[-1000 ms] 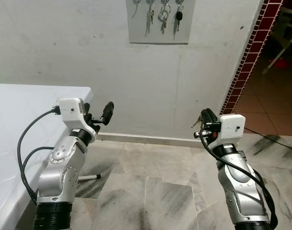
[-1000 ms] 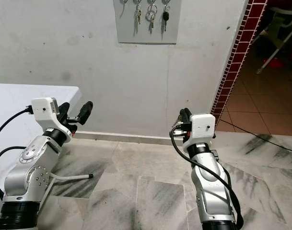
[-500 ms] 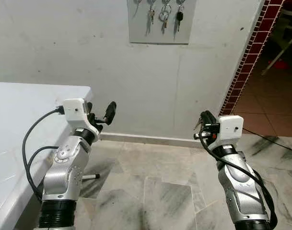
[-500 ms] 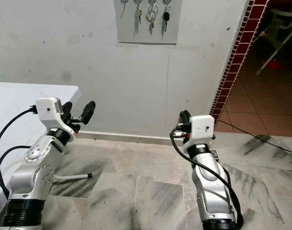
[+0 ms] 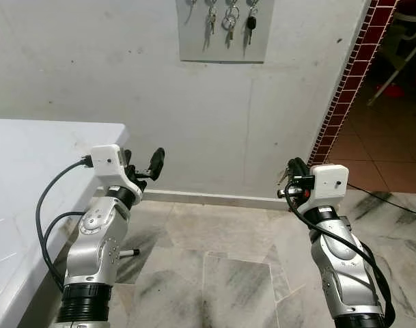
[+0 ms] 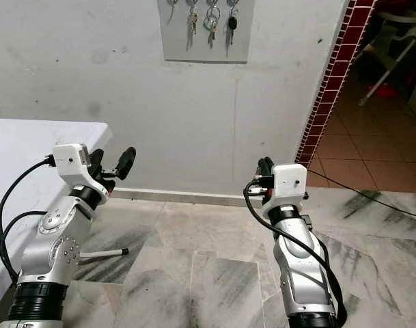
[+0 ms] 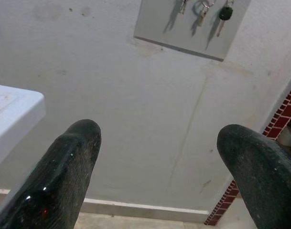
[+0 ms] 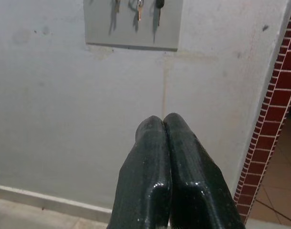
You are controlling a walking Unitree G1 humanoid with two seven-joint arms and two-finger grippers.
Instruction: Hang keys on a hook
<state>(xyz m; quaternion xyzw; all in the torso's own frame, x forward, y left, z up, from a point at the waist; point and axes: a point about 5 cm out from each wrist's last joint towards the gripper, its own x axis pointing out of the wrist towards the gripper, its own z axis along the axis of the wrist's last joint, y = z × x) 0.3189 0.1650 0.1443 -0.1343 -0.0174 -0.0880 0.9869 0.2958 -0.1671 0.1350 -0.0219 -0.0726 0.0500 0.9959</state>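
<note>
Keys (image 5: 283, 179) prob. still pinched in closed right claw (image 8: 163, 125), left claw (image 7: 159, 143) still open, camera turned slightly right.

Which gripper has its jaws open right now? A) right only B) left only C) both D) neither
B: the left gripper shows a wide gap between its two black fingers, with the grey wall visible between them, while the right gripper has its fingers pressed together.

Keys (image 5: 284, 176) pinched in right hand (image 5: 292, 172)
</note>
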